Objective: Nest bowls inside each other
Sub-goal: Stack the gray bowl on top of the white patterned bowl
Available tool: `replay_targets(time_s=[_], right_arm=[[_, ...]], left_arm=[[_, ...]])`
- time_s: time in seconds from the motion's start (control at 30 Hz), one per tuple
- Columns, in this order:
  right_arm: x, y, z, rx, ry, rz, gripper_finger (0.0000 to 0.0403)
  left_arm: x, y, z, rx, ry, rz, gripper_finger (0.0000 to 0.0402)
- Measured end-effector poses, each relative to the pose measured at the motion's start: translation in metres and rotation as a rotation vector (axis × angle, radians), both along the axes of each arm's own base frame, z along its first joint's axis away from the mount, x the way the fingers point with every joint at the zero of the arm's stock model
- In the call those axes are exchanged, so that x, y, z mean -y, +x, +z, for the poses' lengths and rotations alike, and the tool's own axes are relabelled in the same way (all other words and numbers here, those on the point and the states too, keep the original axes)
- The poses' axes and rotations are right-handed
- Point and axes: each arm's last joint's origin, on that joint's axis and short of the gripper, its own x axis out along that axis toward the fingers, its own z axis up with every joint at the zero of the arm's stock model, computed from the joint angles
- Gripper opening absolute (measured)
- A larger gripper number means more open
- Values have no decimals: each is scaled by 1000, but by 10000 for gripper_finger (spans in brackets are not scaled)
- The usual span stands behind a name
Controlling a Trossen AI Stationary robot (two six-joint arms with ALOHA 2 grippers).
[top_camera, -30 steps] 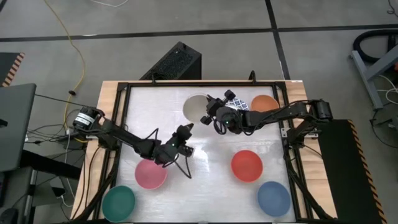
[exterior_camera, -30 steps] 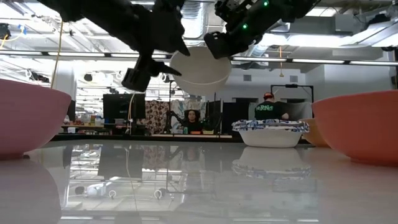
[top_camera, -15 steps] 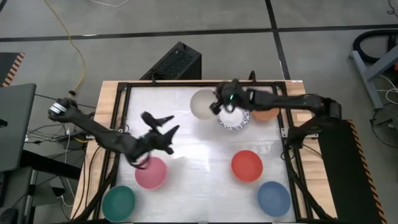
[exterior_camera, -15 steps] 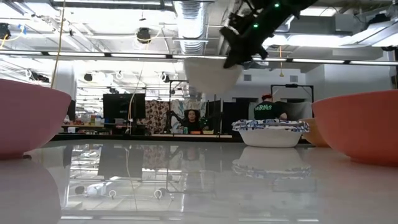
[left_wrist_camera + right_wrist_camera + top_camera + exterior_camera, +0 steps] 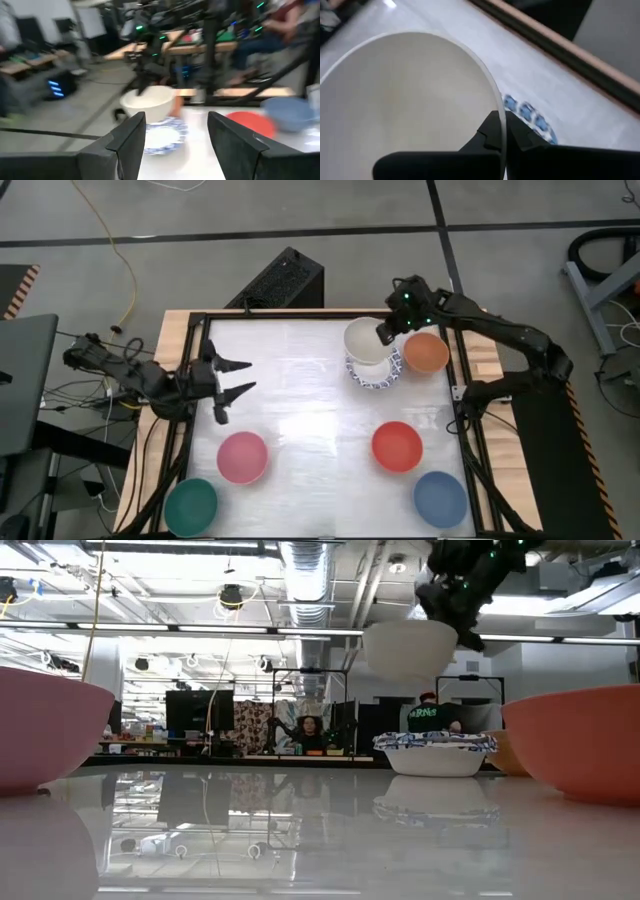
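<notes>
No writing on the bowls could be read. The right gripper (image 5: pixel 386 332), at upper right of the high view, pinched the rim of the smooth round cream bowl (image 5: pixel 366 341), held in the air above the blue-patterned bowl (image 5: pixel 376 373). Beside it sat the orange bowl (image 5: pixel 427 352). The left gripper (image 5: pixel 232 378), at left, stood spread and empty over the glossy white table (image 5: pixel 300 410).

no text, label, brand or number can be read anywhere; white lettering on the back of a distant person's green shirt (image 5: pixel 428 713) is too small to read.
</notes>
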Motion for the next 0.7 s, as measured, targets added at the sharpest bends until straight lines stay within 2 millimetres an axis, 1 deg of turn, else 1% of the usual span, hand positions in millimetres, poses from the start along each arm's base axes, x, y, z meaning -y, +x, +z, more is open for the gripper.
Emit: replay_targets(time_s=[0.13,0.23,0.33,0.5,0.7], right_arm=[[5,-4,-21,-19,20,-28,11],[4,-10,-40,-39,37,-45,11],[4,-16,-55,-9,38,-75,11],[-2,-23,-73,7,33,-79,11],[-2,-26,-93,-6,44,-89,11]], left_arm=[[-3,-7,-3,-13,-85,-44,204],[-3,-7,-8,-48,-113,-42,204],[-3,-7,-12,-75,-124,-38,204],[-3,-6,-12,-82,-122,-37,204],[-2,-6,-12,-83,-122,-37,204]])
